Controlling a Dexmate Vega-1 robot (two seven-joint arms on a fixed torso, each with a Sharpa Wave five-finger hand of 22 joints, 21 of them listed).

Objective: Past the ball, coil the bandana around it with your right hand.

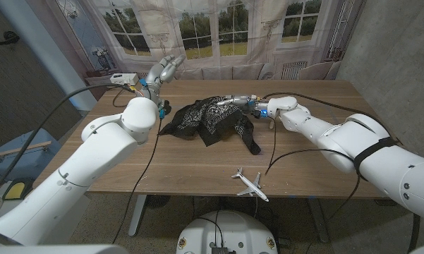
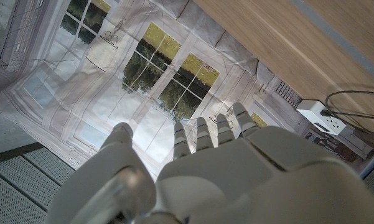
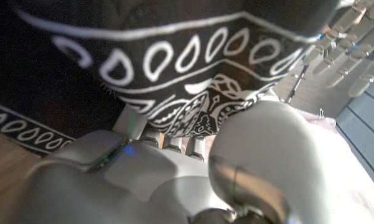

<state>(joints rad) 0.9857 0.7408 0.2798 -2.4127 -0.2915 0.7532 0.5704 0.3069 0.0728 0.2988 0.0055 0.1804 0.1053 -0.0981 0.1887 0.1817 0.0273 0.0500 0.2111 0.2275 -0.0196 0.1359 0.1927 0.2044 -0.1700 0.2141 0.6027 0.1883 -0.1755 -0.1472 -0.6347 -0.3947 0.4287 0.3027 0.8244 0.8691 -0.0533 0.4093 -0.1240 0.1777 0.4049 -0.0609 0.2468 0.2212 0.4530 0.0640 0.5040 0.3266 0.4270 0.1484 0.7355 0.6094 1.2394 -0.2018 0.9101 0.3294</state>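
Observation:
A black bandana (image 1: pixel 208 120) with white paisley print lies bunched in the middle of the wooden table (image 1: pixel 197 166). My right hand (image 1: pixel 257 106) is at its far right edge and grips the cloth. In the right wrist view the bandana (image 3: pixel 174 68) drapes over the fingers of that hand (image 3: pixel 174 168) and hides their tips. No ball is visible; the cloth humps up near the hand. My left hand (image 1: pixel 164 70) is raised above the table's far left side, holding nothing. In the left wrist view, the left hand (image 2: pixel 224 168) has its fingers apart.
A small white toy airplane (image 1: pixel 248 183) lies near the table's front edge. A white box (image 1: pixel 123 77) with cables sits at the far left corner. Black cables (image 1: pixel 317 99) trail over the right side of the table. A curtain printed with windows hangs behind.

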